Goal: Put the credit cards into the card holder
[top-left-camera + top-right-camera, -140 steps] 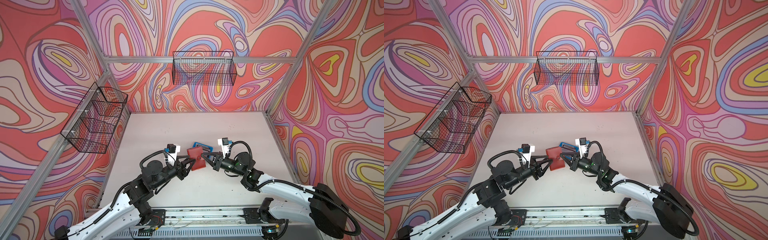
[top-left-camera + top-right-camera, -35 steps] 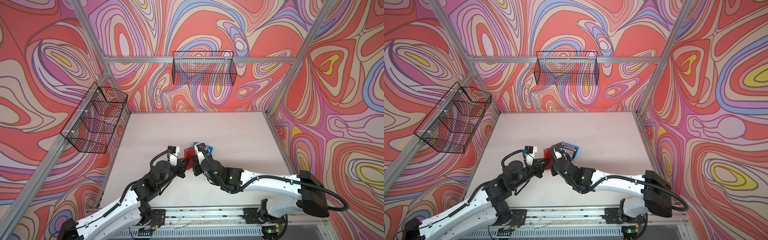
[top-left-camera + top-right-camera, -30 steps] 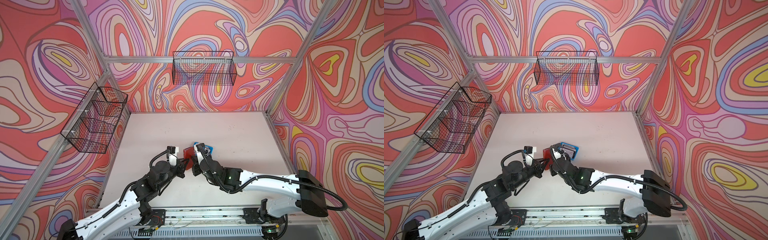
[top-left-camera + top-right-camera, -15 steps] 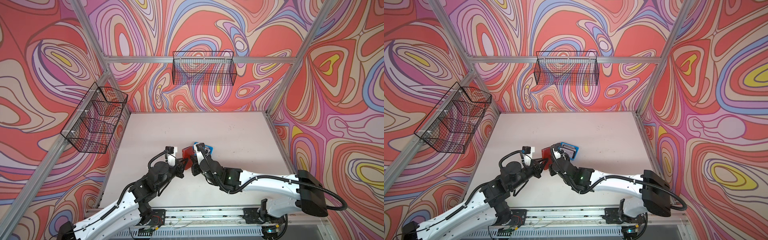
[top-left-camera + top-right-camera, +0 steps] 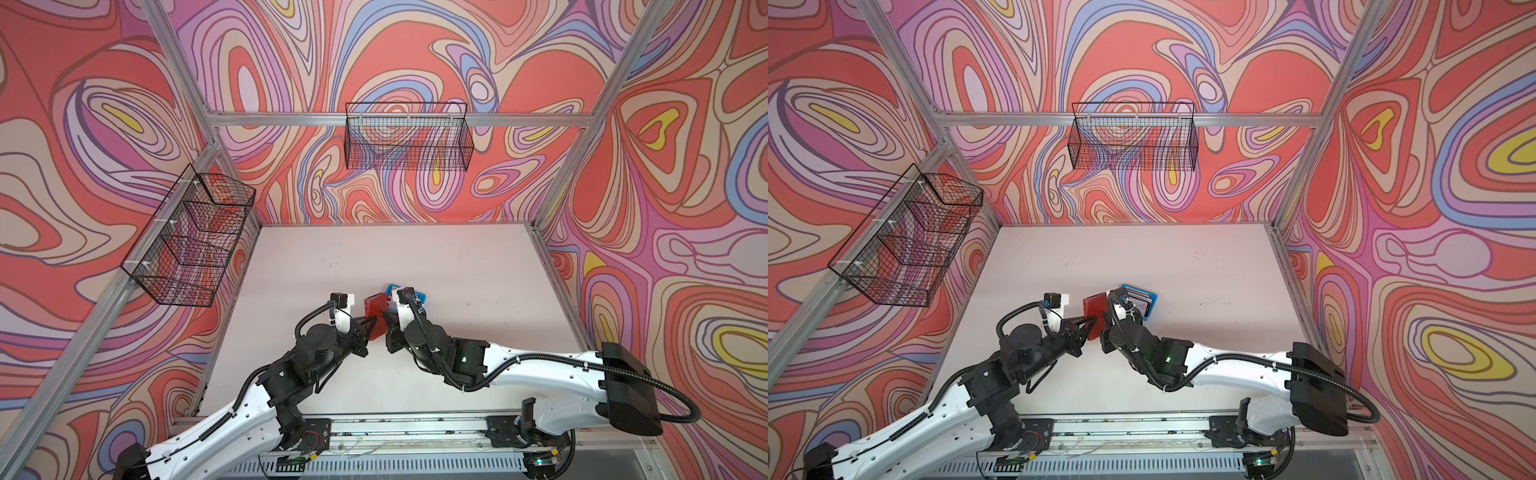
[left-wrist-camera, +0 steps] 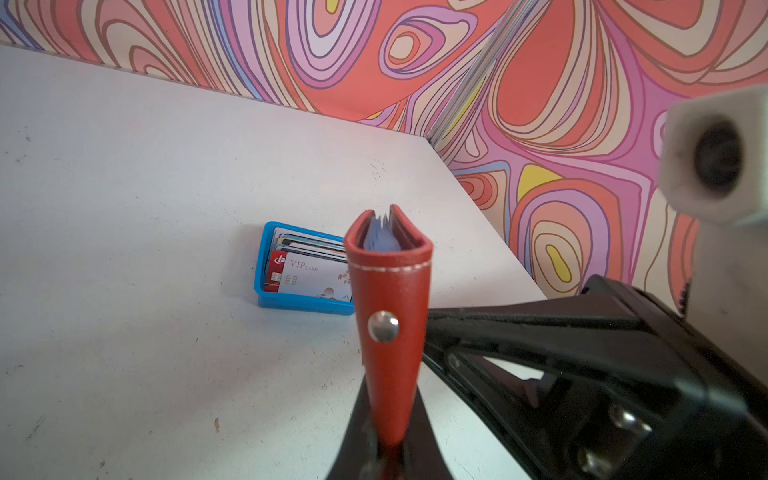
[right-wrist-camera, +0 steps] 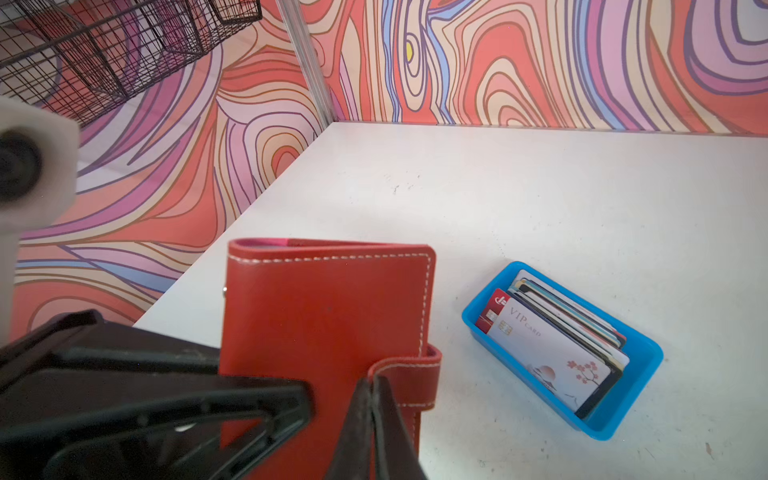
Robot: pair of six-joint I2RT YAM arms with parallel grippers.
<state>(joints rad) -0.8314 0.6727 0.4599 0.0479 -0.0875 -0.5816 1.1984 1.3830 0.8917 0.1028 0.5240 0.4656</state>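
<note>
- Your left gripper point(image 6: 388, 419) is clamped on one end of the red card holder point(image 6: 390, 291), holding it on edge with the covers almost closed.
- Your right gripper point(image 7: 372, 390) is pinched together on the holder's strap tab point(image 7: 409, 384).
- The credit cards point(image 7: 552, 349) sit stacked in the blue tray point(image 7: 615, 430) on the white table point(image 5: 457, 270), near the holder.

One red leather-like booklet card holder point(image 7: 324, 316) is counted. One small blue plastic tray point(image 7: 638, 386) is logged. One stack of thin plastic credit cards point(image 7: 548, 357) is seen, its exact number not readable. Two black wire baskets are tallied, the long basket point(image 5: 409, 141) and the tiered basket point(image 5: 187, 245). Two white-and-black robot arms are noted, the left arm point(image 5: 232, 424) and the right arm point(image 5: 540, 370).
</note>
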